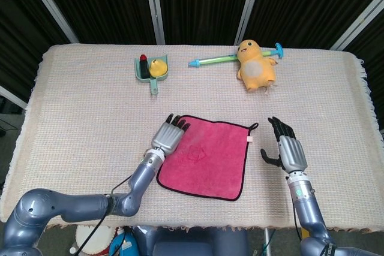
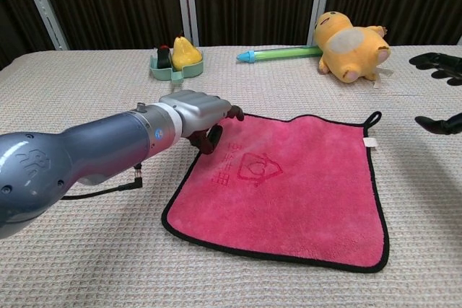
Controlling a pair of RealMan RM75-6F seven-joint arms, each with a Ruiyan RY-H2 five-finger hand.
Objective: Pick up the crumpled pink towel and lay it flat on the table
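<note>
pink towel [image 1: 204,157]: one, spread flat near the tabletop's front edge
yellow plush toy [image 1: 256,66]: one, toward the back edge
green-and-blue stick [image 1: 216,59]: one, beside the plush
small green tray [image 1: 151,69]: one, holding a few small items
hands: two, the left hand [image 1: 168,136] and the right hand [image 1: 287,151]

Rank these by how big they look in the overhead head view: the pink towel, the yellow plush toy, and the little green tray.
1. Flat pink towel with black edging, clearly largest.
2. Yellow plush duck toy.
3. Small green tray, holding a yellow pear-shaped piece.
The toy and tray lie farther from the camera, yet the order looks safe.

Plush toy [image 1: 257,67] and tray [image 1: 150,68] far back.
</note>
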